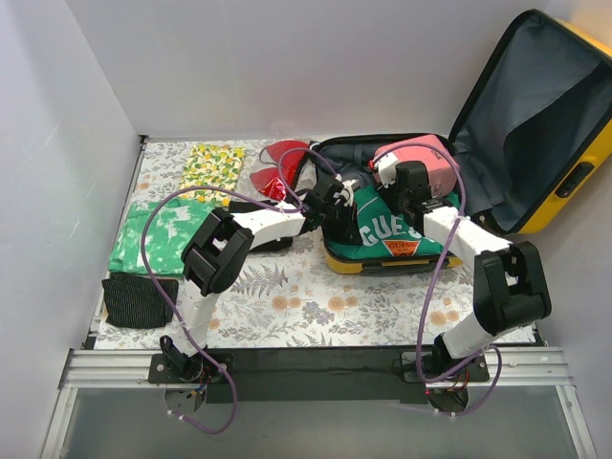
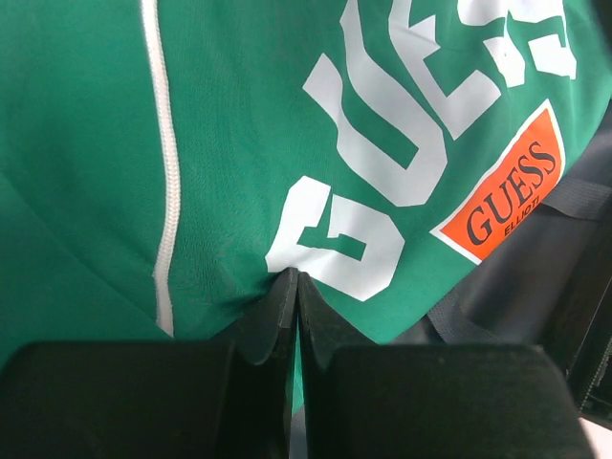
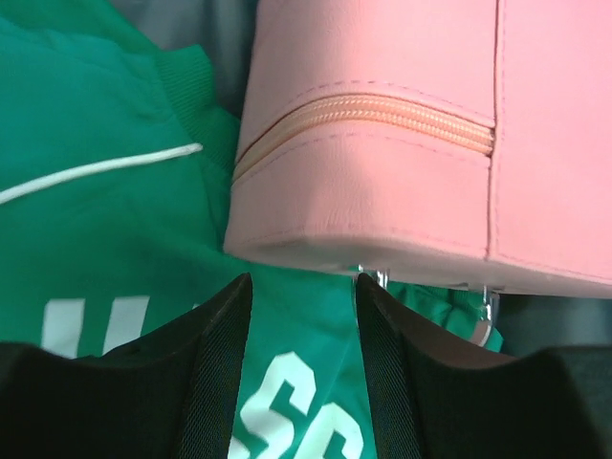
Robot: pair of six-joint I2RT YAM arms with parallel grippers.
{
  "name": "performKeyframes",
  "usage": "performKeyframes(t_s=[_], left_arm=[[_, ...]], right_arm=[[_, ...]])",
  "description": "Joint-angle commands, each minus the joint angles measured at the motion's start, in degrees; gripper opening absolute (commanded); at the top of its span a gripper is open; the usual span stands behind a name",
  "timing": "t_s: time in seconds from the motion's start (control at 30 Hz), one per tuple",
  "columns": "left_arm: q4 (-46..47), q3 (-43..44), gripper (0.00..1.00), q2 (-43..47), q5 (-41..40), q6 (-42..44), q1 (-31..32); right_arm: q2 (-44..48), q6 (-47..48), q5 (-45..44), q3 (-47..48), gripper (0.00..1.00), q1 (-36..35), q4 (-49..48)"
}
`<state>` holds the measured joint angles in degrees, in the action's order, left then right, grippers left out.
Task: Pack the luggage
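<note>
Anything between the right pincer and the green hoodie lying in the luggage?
Nothing visible. The right pincer hangs open directly over the green hoodie in the luggage, with no object between them. The pink case sits just ahead of the pincer, resting on the hoodie, not under the pincer.

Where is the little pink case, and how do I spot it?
Find the big yellow suitcase lying open at the right of the table. Inside, at the back, the pink case touches the green hoodie. It alone is pink, boxy, with a zipper.
</note>
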<state>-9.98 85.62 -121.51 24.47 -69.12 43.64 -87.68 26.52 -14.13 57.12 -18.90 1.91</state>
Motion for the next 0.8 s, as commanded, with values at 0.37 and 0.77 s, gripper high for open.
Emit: performKeyframes(t_s=[0.37, 0.77], left_arm=[[-0.22, -2.74, 0.0, -0.65, -2.67, -0.22, -1.27], [-3.03, -1.86, 0.0, -2.85, -3.2, 0.92, -1.36]], right_arm=[[-14.09, -3.67, -4.86, 9.41, 0.56, 4.3, -17.73], [-15.24, -2.98, -0.55, 10.12, 0.57, 3.52, -20.19]])
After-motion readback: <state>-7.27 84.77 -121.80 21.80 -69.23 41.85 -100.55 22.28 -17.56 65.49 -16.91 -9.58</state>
